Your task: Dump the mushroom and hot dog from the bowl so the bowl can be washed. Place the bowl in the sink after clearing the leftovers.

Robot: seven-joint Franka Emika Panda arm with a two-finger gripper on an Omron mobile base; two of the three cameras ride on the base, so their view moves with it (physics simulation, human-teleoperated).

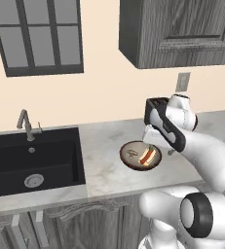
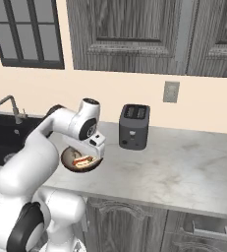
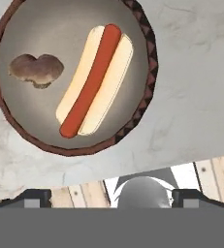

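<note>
The bowl (image 3: 149,63), dark-rimmed with a tan inside, sits on the marble counter to the right of the sink (image 1: 16,165). In it lie the hot dog (image 3: 94,80), a red sausage in a pale bun, and to its left the small grey-brown mushroom (image 3: 36,70). My gripper (image 3: 111,196) hovers open just above the bowl's rim (image 1: 126,158), its dark fingertips (image 3: 36,196) spread wide with nothing between them. From the base, the hand (image 1: 152,138) hangs over the bowl's right side and the hot dog (image 1: 147,155) shows beneath it. The right base view has the gripper (image 2: 93,150) over the bowl (image 2: 68,160).
A dark toaster (image 2: 133,126) stands on the counter behind the bowl, toward the wall. A grey gooseneck faucet (image 1: 25,124) rises at the back of the black sink. The counter's front edge runs close below the bowl. Cabinets hang overhead.
</note>
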